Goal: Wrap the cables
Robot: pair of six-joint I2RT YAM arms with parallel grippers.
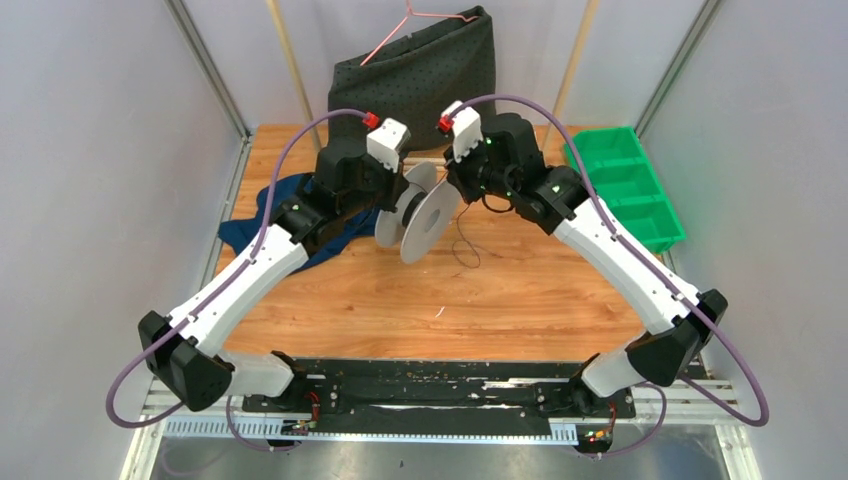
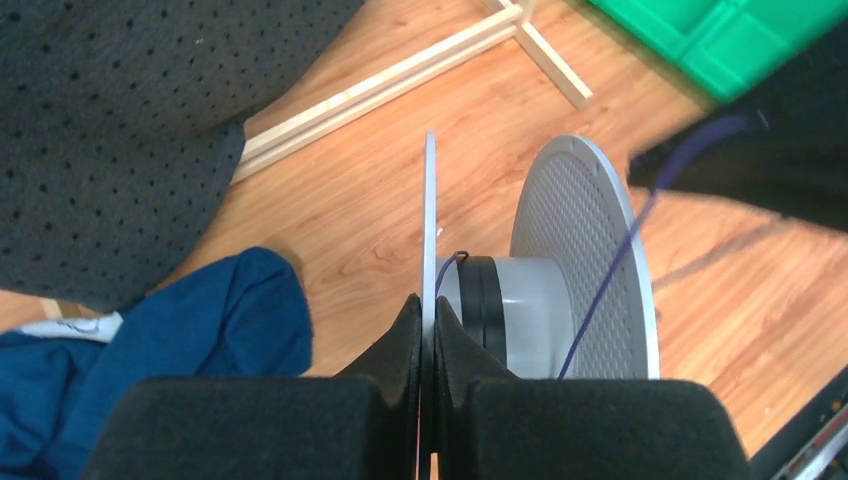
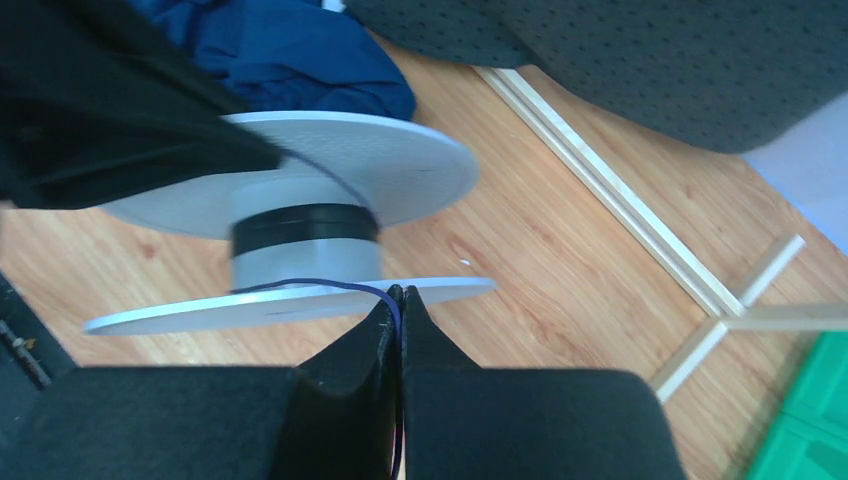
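Observation:
A grey-white plastic spool (image 1: 418,212) is held off the wooden table between the two arms. My left gripper (image 2: 428,302) is shut on the rim of one spool flange (image 2: 429,225). A few turns of the thin dark cable (image 2: 482,290) lie round the spool's hub. My right gripper (image 3: 400,292) is shut on the cable (image 3: 330,285), which runs from the hub over the near flange into the jaws. The cable's loose end (image 1: 466,245) hangs in a loop to the table below the spool.
A blue cloth (image 1: 270,215) lies at the left of the table. A dark dotted bag (image 1: 415,75) with a pink hanger (image 1: 400,30) stands at the back. A green bin (image 1: 628,185) sits at the right. A light wooden frame (image 3: 610,190) lies on the table.

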